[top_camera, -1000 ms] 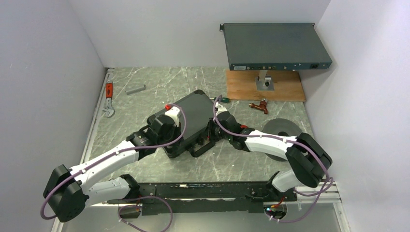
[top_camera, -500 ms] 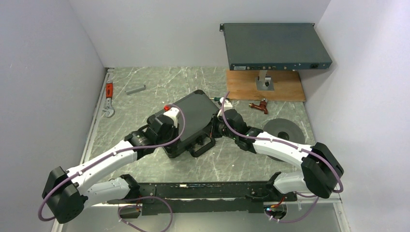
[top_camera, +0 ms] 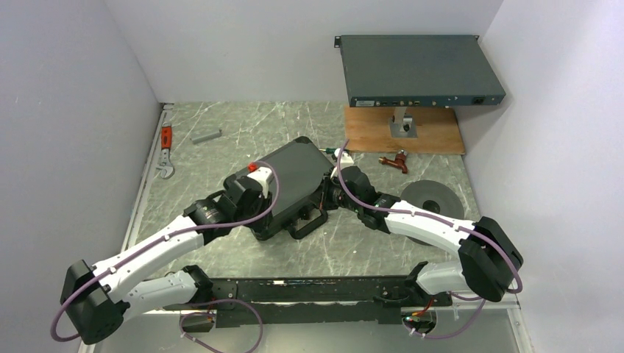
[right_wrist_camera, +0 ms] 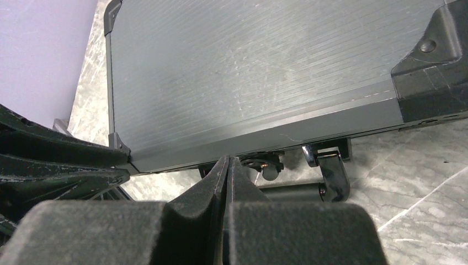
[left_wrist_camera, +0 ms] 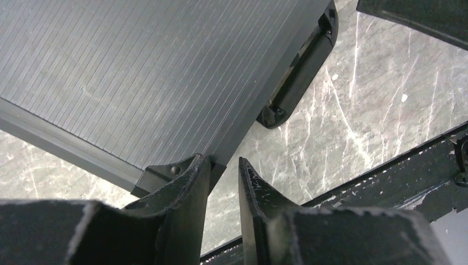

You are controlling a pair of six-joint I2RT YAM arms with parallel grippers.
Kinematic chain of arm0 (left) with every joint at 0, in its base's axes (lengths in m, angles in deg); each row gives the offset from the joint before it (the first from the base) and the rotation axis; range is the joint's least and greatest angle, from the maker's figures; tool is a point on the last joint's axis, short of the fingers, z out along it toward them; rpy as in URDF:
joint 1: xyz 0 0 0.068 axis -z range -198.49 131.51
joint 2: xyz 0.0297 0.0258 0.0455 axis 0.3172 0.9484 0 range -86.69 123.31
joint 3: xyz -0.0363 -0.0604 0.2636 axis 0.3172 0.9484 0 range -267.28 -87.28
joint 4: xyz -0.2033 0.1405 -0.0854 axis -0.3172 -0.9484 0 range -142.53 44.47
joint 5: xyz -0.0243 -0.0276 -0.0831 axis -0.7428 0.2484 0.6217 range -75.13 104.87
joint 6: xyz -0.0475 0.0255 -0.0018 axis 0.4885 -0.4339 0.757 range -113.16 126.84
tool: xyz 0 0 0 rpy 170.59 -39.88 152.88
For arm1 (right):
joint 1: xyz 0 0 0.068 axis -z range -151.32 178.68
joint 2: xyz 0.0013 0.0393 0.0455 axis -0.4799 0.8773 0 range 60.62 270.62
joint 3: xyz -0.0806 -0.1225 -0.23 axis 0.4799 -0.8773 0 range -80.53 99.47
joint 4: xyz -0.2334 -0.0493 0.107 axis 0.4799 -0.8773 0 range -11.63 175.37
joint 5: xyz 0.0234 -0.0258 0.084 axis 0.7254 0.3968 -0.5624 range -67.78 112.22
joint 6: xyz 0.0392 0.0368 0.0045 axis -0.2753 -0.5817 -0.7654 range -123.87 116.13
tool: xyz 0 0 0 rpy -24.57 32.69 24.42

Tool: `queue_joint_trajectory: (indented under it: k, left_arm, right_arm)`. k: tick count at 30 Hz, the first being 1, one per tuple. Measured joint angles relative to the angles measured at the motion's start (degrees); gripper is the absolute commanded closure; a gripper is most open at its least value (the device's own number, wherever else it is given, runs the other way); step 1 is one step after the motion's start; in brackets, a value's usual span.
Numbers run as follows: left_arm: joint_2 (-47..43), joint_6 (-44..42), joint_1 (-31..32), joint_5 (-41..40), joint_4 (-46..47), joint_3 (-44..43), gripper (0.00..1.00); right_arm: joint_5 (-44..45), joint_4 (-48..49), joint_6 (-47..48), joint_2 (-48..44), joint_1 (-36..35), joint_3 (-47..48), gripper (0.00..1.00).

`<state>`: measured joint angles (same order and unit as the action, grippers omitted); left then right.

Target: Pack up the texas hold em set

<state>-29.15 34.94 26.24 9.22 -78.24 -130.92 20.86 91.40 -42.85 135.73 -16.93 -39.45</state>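
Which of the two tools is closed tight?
The right tool: its fingers meet with no gap. The left tool shows a narrow slit between its fingers.

marbled table [top_camera: 235, 132] with briefcase [top_camera: 298, 173], wrench [top_camera: 166, 151], disc [top_camera: 434, 195], wooden board [top_camera: 430, 136]

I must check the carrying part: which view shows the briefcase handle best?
Top external: the whole handle loop shows at the near edge of the closed briefcase. Left wrist shows it close but edge-on; right wrist shows only a piece behind the right pincer.
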Motion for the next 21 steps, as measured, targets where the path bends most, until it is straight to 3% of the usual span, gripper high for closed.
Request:
queue_joint_trajectory:
  k: [4,8,11,17,21]
  left_arm:
    - [-0.9,0.0,0.0,0.0,-2.4,-0.4,0.64]
    - [-1.5,-0.5,0.0,-0.6,-5.2,-1.5,0.56]
    - [-2.2,-1.4,0.0,-1.7,-7.0,-3.3,0.51]
    - [-5.7,-4.3,0.1,-5.7,-9.6,-8.9,0.43]
    - [-7.0,-6.7,0.1,-8.7,-10.5,-12.9,0.41]
  right_arm:
    - [0.0,0.0,0.1,0.0,0.0,0.0,0.95]
    - [0.0,-0.4,1.0,-0.9,0.0,0.0,0.86]
    - [0.2,-1.5,2.1,-2.7,0.0,0.2,0.71]
    - [2.0,-3.3,4.0,-6.4,0.0,2.1,0.59]
    - [2.9,-4.0,5.1,-8.6,0.0,3.2,0.44]
